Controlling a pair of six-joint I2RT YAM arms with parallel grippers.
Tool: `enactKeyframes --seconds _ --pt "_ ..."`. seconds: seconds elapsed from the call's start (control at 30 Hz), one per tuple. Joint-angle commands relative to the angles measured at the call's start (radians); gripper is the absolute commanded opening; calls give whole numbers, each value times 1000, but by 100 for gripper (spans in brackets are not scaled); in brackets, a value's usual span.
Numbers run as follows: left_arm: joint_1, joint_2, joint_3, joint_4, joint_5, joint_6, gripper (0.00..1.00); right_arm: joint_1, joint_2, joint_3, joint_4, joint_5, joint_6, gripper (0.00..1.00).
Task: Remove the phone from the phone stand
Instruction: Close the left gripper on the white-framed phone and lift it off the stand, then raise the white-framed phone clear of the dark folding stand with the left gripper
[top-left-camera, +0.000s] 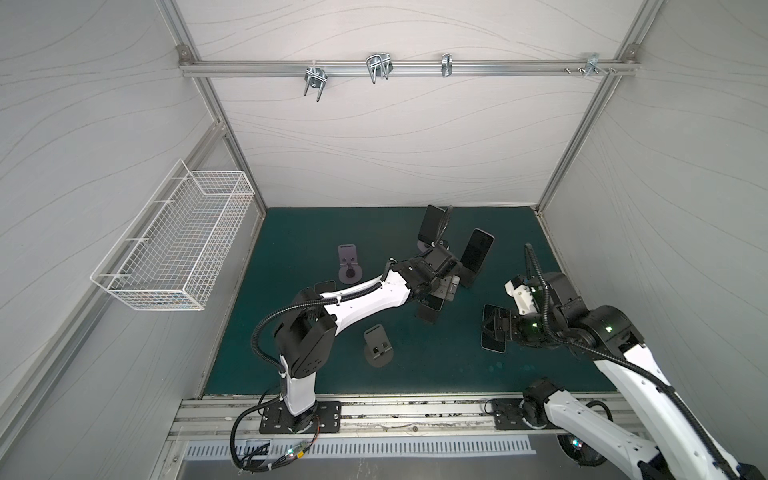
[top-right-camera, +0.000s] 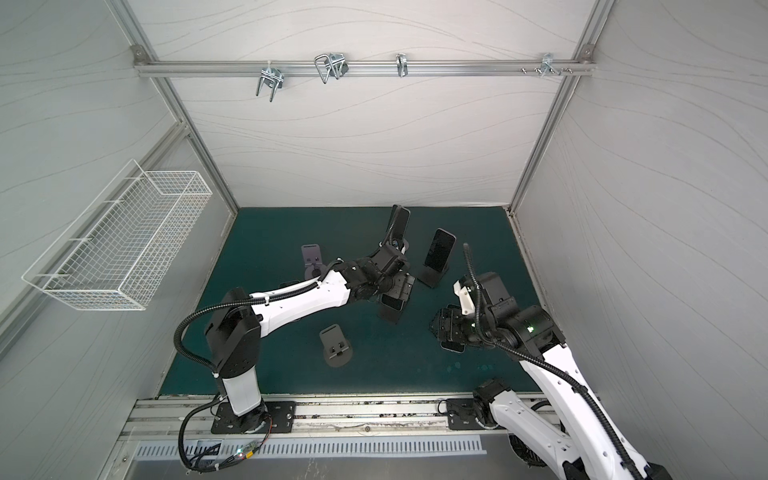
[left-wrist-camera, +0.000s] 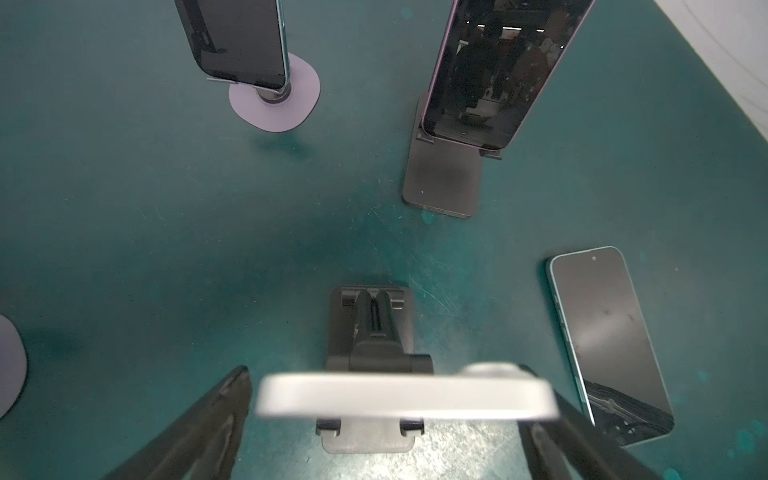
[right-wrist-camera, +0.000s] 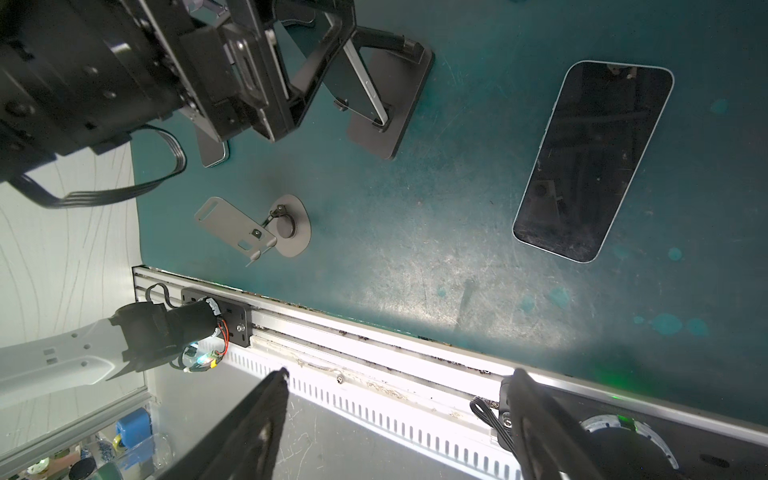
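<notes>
Phone (left-wrist-camera: 407, 395), pale along its edge, sits propped in the black phone stand (left-wrist-camera: 374, 328) around the middle of the green mat (top-left-camera: 291, 332). The left gripper (left-wrist-camera: 388, 374) is at it, with its jaws spread wide and one dark finger close beside each end of the pale edge. Whether the pads actually press on the phone I cannot tell.

Just to the right, a flat phone (right-wrist-camera: 590, 162) lies screen up on the mat. In both top views the right gripper (right-wrist-camera: 399, 374) hangs over this flat phone. Its fingers are parted with nothing between them.

Farther back, a purple-edged phone (left-wrist-camera: 494, 75) leans in a square-based stand (left-wrist-camera: 440, 183). To the left of that and farther still, a dark phone (left-wrist-camera: 241, 37) stands on a round-based stand (left-wrist-camera: 286, 104).

Left of the task's stand are two bare ones. The grey stand (top-left-camera: 377, 345) is nearer, and the purple stand (top-left-camera: 349, 266) sits farther back.

A white wire basket (top-left-camera: 178, 245) hangs on the left wall, well apart from everything on the mat.
</notes>
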Motion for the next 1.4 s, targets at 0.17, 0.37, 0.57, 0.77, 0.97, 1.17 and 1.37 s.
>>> enactKeyframes --seconds 0.17,0.37,0.57,0.77,0.97,1.17,1.37 --pt "3 34 59 8 -45 8 94 -3 -21 3 -21 25 23 84" --pt "3 35 59 8 -24 20 90 -3 -19 -7 -14 18 50 83" --pt "4 33 60 5 -1 6 86 -3 -34 -19 -8 22 63 83" --pt "4 32 70 -15 0 -9 84 -3 -42 -25 -6 16 62 83" --pt "4 20 69 -26 6 -13 81 -3 -57 -39 4 17 69 83" --pt "4 17 74 -26 7 -24 78 -4 -68 -49 -1 19 69 83" --pt "4 17 75 -25 10 -34 77 -3 -77 -46 -7 21 67 83"
